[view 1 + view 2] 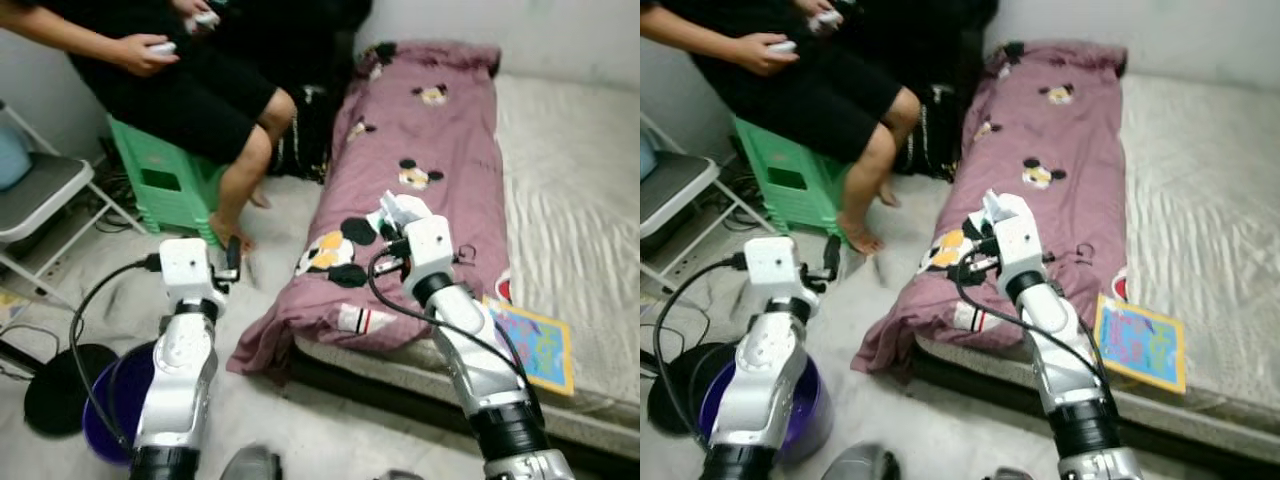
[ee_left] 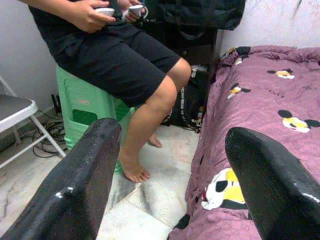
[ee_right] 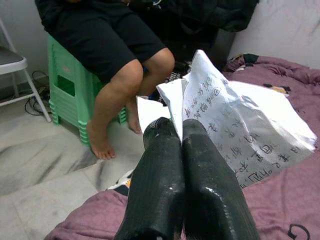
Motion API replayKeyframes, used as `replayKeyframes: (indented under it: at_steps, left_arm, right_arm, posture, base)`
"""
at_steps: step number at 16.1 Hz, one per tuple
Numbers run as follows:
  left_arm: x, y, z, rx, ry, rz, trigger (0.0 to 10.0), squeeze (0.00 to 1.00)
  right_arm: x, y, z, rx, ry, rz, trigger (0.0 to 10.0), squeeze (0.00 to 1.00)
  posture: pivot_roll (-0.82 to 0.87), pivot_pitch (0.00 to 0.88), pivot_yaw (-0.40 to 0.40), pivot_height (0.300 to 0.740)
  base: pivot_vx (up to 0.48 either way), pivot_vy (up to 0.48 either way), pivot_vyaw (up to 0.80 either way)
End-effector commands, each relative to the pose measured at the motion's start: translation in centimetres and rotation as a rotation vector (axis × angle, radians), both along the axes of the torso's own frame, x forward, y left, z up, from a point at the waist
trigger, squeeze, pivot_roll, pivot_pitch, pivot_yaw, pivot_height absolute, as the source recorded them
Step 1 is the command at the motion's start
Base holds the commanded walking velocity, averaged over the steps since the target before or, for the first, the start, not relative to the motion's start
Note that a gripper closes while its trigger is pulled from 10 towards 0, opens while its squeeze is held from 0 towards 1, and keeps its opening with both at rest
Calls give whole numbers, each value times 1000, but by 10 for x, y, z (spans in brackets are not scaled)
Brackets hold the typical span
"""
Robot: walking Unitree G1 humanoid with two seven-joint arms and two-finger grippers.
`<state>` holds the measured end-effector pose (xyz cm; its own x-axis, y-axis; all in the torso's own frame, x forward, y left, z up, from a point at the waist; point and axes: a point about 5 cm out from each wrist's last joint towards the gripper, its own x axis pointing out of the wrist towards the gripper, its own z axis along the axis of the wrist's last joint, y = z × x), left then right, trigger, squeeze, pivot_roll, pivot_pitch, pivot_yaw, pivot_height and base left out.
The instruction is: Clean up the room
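- The paper [image 3: 235,125], a crumpled white sheet with printed characters, is what we are clearing away; we hold it up in the air above the foot end of the purple blanket [image 1: 420,130], near the edge of the bed.
- Our right gripper [image 3: 181,131] has both fingers pressed tight together on the sheet's lower corner, so most of the paper fans out past and above the fingertips [image 3: 162,132] rather than lying between them.
- We judge this pinch at the corner to be a carrying hold: the sheet is lifted free of the blanket and touches nothing else.
- Our left gripper [image 2: 170,145] hangs over the floor beside the bed with its fingers spread wide and nothing between them, probably kept ready for the next item.
- Below our left arm stands a purple bucket [image 1: 810,410] on the floor, which we take to be the likely place for rubbish; the paper is well apart from it, on the other side of our body.
- On the mattress [image 1: 570,180], near our right arm, lies a colourful book [image 1: 540,345], still to be tidied.
- To the left of the blanket a person [image 1: 190,90] sits on a green stool [image 1: 165,190], holding controllers in both hands, with a folding chair [image 1: 40,190] beside them; we should swing the paper wide of their legs.
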<state>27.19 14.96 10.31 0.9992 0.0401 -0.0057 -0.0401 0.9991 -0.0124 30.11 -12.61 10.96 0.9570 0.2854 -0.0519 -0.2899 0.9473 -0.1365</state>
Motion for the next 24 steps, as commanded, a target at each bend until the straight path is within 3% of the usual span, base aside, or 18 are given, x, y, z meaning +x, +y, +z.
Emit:
replayKeyframes:
  at_steps: [1,8,12,14,24]
  left_arm:
    - [-1,9,1,8,-12,25,10000,0]
    - [-2,4,1,-25,-9,-3,10000,0]
    - [-1,3,2,-29,-19,-21,10000,0]
    - [0,3,3,-27,-19,-24,10000,0]
    - [0,0,4,-47,-31,-48,10000,0]
  right_arm:
    - [1,8,4,9,-10,26,10000,0]
    - [0,6,4,5,-9,23,10000,0]
    - [0,8,5,13,-17,37,10000,0]
    - [-1,10,5,-22,-33,49,10000,0]
    - [0,7,5,-17,-30,40,10000,0]
  posture:
    - [-66,0,15,740]
    - [-73,0,16,740]
    - [-74,0,19,740]
    - [-75,0,21,740]
    - [-84,0,20,740]
  base:
    - [0,0,800]
    - [0,0,758]
    - [0,0,0]
    - [0,0,800]
    - [0,0,800]
